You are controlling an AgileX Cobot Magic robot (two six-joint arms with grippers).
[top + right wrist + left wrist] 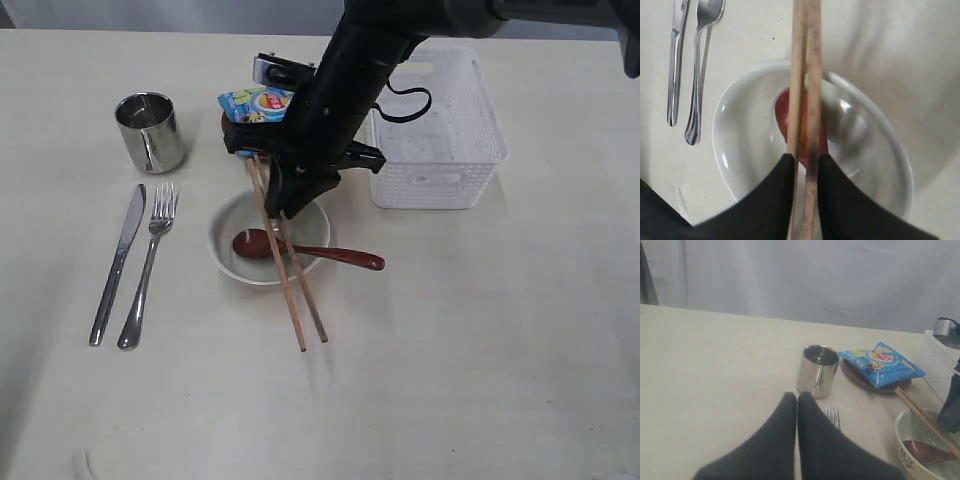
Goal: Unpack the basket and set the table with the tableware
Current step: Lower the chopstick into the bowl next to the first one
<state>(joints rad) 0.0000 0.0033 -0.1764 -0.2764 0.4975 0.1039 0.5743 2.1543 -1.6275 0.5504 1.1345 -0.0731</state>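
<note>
Two wooden chopsticks point(290, 280) slant from the brown plate point(860, 379) across the white bowl point(225, 250) down to the table point(480, 350). My right gripper point(805, 157) hangs over the bowl with its fingers on either side of them, slightly open; the sticks point(807, 75) sit close side by side. A reddish-brown spoon point(345, 258) lies in the bowl. The steel cup point(150, 131), knife point(118, 262) and fork point(148, 265) are laid out on the left. My left gripper point(797, 396) is shut and empty, well in front of the cup point(816, 371).
The white basket point(440, 150) stands at the back right, with the right arm reaching past it. A blue chip bag point(255, 102) lies on the brown plate behind the bowl. A black cable loop point(405, 100) hangs by the basket.
</note>
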